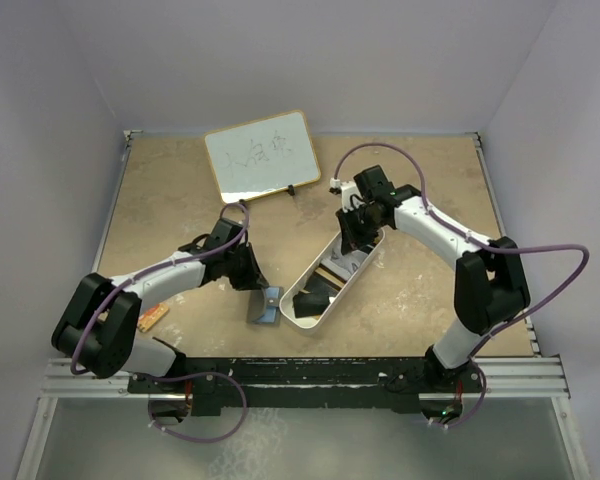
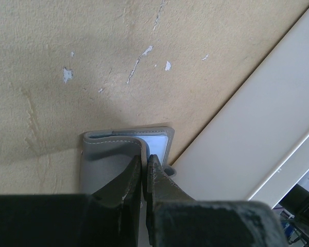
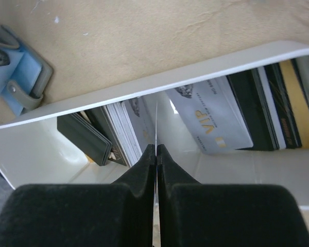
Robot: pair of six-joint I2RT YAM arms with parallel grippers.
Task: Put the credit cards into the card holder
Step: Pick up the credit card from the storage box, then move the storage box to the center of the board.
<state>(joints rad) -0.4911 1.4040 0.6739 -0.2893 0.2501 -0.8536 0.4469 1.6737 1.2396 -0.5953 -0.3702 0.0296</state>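
Observation:
The card holder [image 1: 266, 306], dark grey with a light blue inside, lies open on the table left of the white tray. My left gripper [image 2: 146, 160] is shut on the holder's grey flap [image 2: 110, 159]; the blue inside [image 2: 157, 141] shows just past the fingertips. My right gripper [image 3: 156, 150] is above the tray [image 3: 195, 72], shut on one thin card seen edge-on [image 3: 156, 121]. In the tray lie a white-grey VIP card [image 3: 211, 116], a black stack [image 3: 85, 136], a white stack [image 3: 124, 128] and a yellow card [image 3: 298, 103]. The holder also shows at the right wrist view's top left [image 3: 18, 77].
The long white tray [image 1: 298, 318] lies slanted at the table's middle, right beside the holder. A whiteboard [image 1: 262, 152] stands at the back. A small orange-brown patterned board [image 1: 152, 318] lies by the left arm's base. The right gripper [image 1: 356, 236] hangs over the tray's far end.

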